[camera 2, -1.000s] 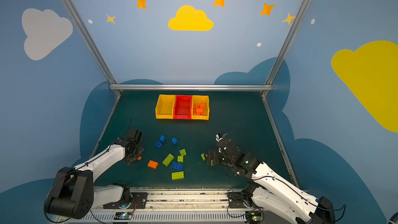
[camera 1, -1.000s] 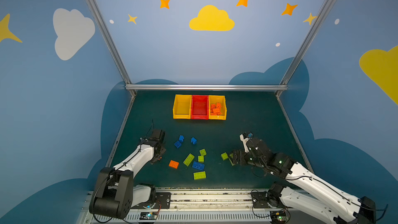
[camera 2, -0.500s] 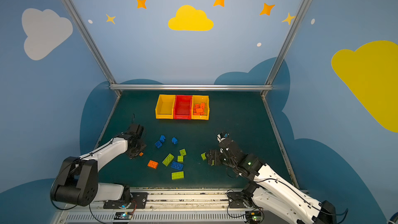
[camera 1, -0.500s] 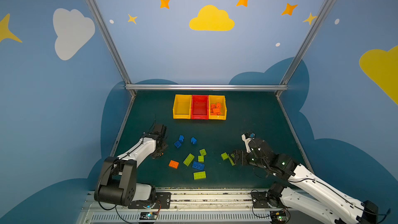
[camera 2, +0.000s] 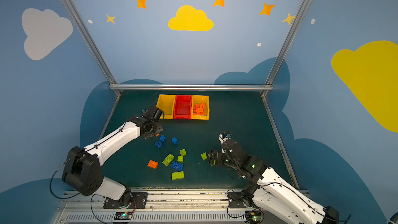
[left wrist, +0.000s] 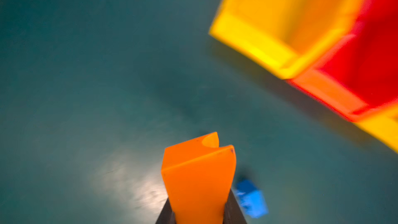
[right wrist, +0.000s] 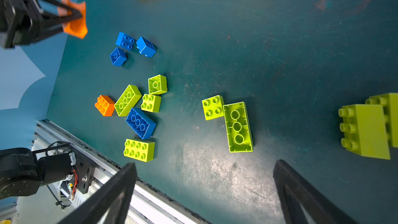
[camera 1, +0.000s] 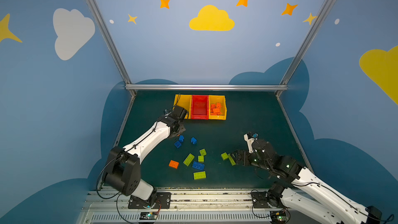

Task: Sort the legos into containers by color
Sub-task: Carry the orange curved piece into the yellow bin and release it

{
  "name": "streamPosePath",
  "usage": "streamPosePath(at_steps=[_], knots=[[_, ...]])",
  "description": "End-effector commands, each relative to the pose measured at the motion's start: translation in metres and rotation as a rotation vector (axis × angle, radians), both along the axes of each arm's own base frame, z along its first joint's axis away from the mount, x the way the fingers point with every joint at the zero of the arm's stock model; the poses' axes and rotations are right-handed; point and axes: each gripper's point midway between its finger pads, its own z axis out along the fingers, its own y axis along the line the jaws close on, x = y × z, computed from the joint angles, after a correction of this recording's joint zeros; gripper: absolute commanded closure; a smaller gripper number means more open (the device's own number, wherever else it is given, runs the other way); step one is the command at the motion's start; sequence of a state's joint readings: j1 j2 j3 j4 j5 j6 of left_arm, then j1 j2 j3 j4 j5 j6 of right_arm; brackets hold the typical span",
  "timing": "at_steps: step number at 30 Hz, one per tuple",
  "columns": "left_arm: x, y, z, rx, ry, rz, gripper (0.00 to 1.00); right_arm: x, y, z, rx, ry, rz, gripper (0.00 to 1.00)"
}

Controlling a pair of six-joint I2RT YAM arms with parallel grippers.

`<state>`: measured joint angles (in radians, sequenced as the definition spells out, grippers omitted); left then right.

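An orange brick [left wrist: 198, 182] is being pinched in the left jaws near a bin [left wrist: 247, 39], while the right jaws are being held spread.

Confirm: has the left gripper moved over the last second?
Yes. In a top view the left gripper, shut on an orange brick, has travelled rightward and farther back, toward the leftmost yellow bin.

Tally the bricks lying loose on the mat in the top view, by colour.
Blue bricks: 4
Lime green bricks: 6
Orange brick: 1
Total: 11
Left out: the held orange brick in the left gripper.
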<state>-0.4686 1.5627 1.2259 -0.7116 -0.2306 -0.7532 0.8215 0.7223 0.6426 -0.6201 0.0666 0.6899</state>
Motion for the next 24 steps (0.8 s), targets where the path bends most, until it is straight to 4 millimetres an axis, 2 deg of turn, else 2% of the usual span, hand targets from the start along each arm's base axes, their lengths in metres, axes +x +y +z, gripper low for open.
streamPosePath(at_steps=[1,6,13,19,24], knots=[[0.022,-0.035,0.017,0.030,-0.024,-0.104,0.89,-0.004,-0.010,-0.003,-0.015,0.011,-0.028,0.03],[0.074,-0.108,0.043,0.001,-0.103,-0.269,0.90,-0.007,-0.018,-0.004,-0.025,0.013,-0.048,0.03],[0.142,-0.181,0.055,-0.039,-0.183,-0.449,0.90,-0.009,-0.032,-0.001,-0.060,-0.002,-0.082,0.03],[0.190,-0.213,0.053,-0.048,-0.282,-0.516,0.90,-0.011,-0.046,-0.002,-0.082,-0.015,-0.122,0.03],[0.217,-0.236,0.043,-0.116,-0.373,-0.542,0.88,-0.013,-0.053,-0.004,-0.095,-0.014,-0.139,0.03]])
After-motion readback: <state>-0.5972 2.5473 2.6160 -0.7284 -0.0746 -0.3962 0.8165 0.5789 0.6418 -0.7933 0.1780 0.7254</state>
